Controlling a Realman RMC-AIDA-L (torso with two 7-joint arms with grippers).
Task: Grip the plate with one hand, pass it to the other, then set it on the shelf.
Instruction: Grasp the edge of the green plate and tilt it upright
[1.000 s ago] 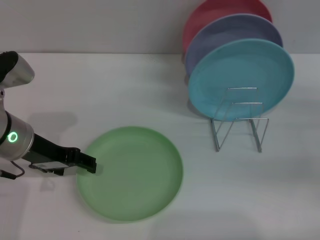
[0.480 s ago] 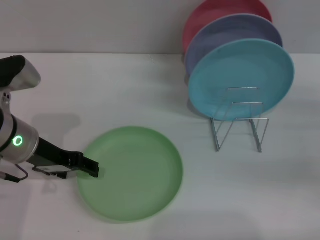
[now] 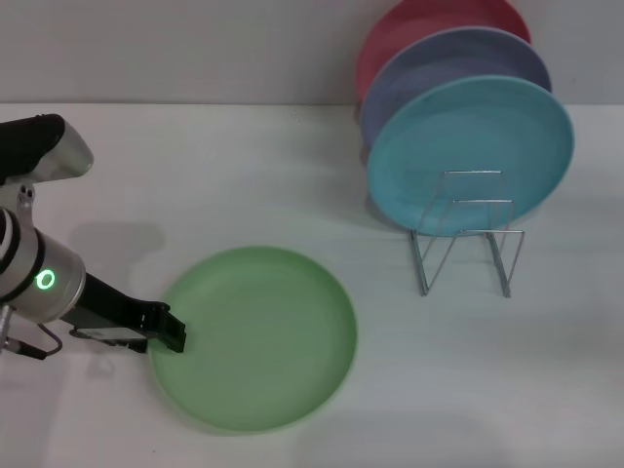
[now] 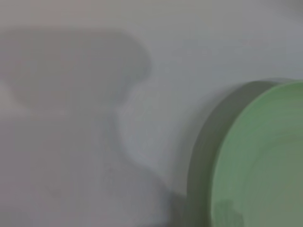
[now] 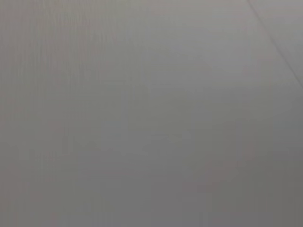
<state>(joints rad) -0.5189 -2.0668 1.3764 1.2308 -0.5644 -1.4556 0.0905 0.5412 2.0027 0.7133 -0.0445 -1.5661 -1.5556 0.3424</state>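
The light green plate point(image 3: 255, 336) lies flat on the white table, front centre-left. My left gripper point(image 3: 174, 331) is at the plate's left rim, low over the table and touching or just short of the edge. The left wrist view shows the plate's rim point(image 4: 255, 156) close by, with its shadow beside it. The silver wire rack point(image 3: 466, 246) stands at the back right, with free dividers at its front. My right gripper is out of view; its wrist view shows only a plain grey surface.
In the rack stand a cyan plate point(image 3: 470, 154), a purple plate point(image 3: 450, 66) behind it and a red plate point(image 3: 424, 27) at the back. The white table point(image 3: 244, 185) lies bare between the green plate and the rack.
My left arm has swung a little to the right and toward the table's front. Its gripper has stayed at the plate's left rim, slightly lower in view. The plate has not moved.
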